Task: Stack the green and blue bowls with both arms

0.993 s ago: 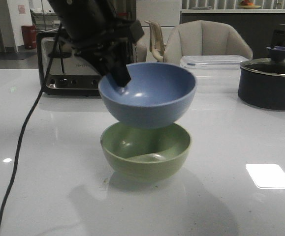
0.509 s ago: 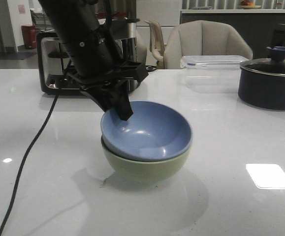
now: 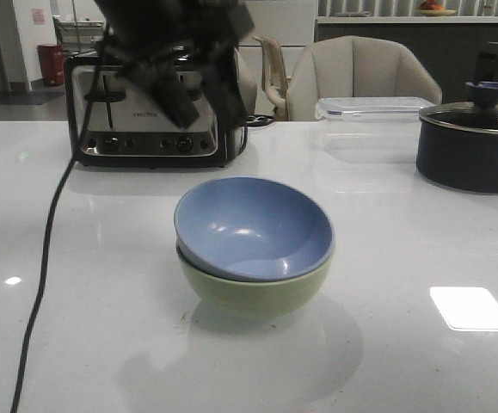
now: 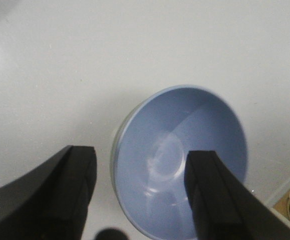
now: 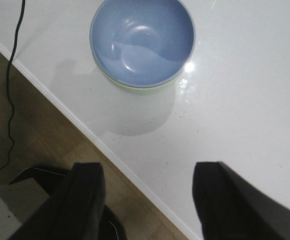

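Note:
The dusty blue bowl (image 3: 253, 228) sits nested inside the pale green bowl (image 3: 261, 292) at the middle of the white table. Both show in the right wrist view, the blue bowl (image 5: 142, 37) with a thin edge of the green bowl (image 5: 134, 88) under it. In the left wrist view the blue bowl (image 4: 182, 160) lies below the open fingers. My left gripper (image 3: 193, 95) is open and empty, raised above and behind the bowls. My right gripper (image 5: 147, 200) is open and empty over the table's near edge; it does not show in the front view.
A black and steel toaster (image 3: 154, 112) stands at the back left with its cord behind it. A clear lidded box (image 3: 373, 125) and a dark lidded pot (image 3: 472, 142) stand at the back right. The table edge (image 5: 84, 127) and floor show below.
My left gripper lowered the blue bowl into the green bowl, let go of it, and rose up and back toward the toaster. The blue bowl now rests in the green one.

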Robot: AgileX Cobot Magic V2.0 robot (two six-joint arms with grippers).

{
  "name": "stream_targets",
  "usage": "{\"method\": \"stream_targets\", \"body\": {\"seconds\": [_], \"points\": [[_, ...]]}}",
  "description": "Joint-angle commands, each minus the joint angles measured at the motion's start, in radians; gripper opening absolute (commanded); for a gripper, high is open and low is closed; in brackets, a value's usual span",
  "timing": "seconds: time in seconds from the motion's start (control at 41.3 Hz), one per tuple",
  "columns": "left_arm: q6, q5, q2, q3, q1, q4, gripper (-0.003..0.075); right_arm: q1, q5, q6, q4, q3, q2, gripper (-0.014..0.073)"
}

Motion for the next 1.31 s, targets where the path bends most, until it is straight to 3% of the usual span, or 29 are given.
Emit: {"method": "stream_targets", "body": {"seconds": [0.0,0.363,0.702,0.848,0.993,1.283], "points": [[0.0,-0.022,-0.167,0.009,-0.018,-0.029,0.0457,-0.001,-0.055,0.0,-0.002,-0.025,-0.009,0.0496],[0.08,-0.15,-0.595,0.403,-0.111,-0.018,0.0457,-0.001,-0.057,0.0,-0.002,-0.025,-0.009,0.0496],[0.077,-0.166,-0.979,0.731,-0.117,0.135,0.0457,-0.001,-0.063,0.0,0.0,-0.025,-0.009,0.0496],[0.057,-0.179,-1.111,0.81,-0.115,0.168,0.0455,-0.003,-0.062,0.0,-0.007,-0.025,-0.009,0.0496],[-0.13,-0.174,-1.19,0.843,-0.115,0.288,0.0454,-0.006,-0.037,0.078,-0.07,-0.025,-0.009,0.0496],[-0.136,-0.194,-1.202,0.846,-0.115,0.295,0.045,-0.006,-0.03,0.115,-0.104,0.011,-0.018,0.0496]]}}
